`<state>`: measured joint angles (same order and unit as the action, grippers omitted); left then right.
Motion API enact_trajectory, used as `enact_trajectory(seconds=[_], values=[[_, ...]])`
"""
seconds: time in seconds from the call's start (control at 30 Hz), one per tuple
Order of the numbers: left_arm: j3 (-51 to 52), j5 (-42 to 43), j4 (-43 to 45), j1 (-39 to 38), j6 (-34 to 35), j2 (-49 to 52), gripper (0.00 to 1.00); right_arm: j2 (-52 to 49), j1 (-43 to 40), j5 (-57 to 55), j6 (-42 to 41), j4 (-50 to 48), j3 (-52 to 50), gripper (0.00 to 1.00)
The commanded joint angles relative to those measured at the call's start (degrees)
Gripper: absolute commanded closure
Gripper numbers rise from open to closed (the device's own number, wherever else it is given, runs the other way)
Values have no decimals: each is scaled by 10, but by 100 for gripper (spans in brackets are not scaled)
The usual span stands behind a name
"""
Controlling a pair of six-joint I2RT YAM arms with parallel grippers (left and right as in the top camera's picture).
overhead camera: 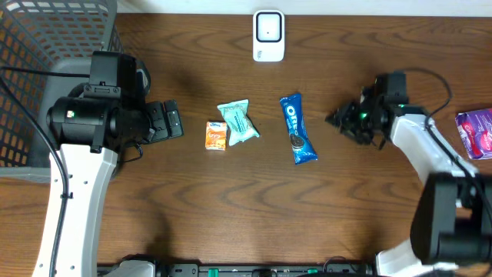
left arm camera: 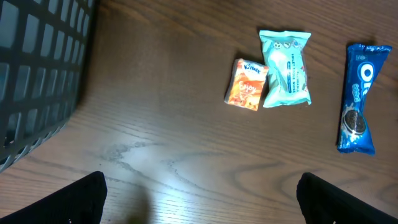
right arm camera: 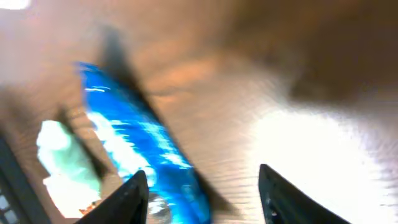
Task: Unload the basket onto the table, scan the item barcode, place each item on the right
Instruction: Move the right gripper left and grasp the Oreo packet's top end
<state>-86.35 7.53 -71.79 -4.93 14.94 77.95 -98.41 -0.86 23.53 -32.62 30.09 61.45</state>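
Orange packet [overhead camera: 217, 135] touching teal packet [overhead camera: 237, 121]; Oreo pack [overhead camera: 298, 128] apart; scanner [overhead camera: 268, 35] beyond.

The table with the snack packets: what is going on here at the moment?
Two robot arms work at a table with snack packets and a white scanner. The right gripper, its fingers apart and empty, is just beside the blue Oreo pack, which lies flat on the wood. The left gripper is open too, near the orange packet and the teal packet. Nothing is at the scanner yet.
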Motion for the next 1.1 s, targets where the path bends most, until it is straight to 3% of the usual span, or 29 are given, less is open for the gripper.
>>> enact_trajectory(seconds=[0.0, 0.1, 0.17, 0.3, 0.6, 0.73, 0.83, 0.9, 1.07], values=[[-11, -3, -2, 2, -7, -1, 2, 46, 26, -46, 35, -7, 18, 46], [-11, -3, -2, 2, -7, -1, 2, 50, 50, -46, 36, -23, 18, 48], [-11, -3, -2, 2, -7, -1, 2, 44, 73, -58, 38, -30, 18, 56], [-11, -3, -2, 2, -7, -1, 2, 26, 120, -110, 40, -39, 18, 99], [-11, -3, -2, 2, -7, -1, 2, -45, 186, -139, 50, -77, 18, 98], [-11, -3, -2, 2, -7, -1, 2, -84, 197, -192, 78, -73, 18, 92], [-11, -3, -2, 2, -7, -1, 2, -110, 197, -238, 80, -61, 18, 93], [-11, -3, -2, 2, -8, -1, 2, -117, 192, -269, 80, -52, 18, 99], [-11, -3, -2, 2, -7, -1, 2, -100, 185, -296, 70, -26, 33, 99]])
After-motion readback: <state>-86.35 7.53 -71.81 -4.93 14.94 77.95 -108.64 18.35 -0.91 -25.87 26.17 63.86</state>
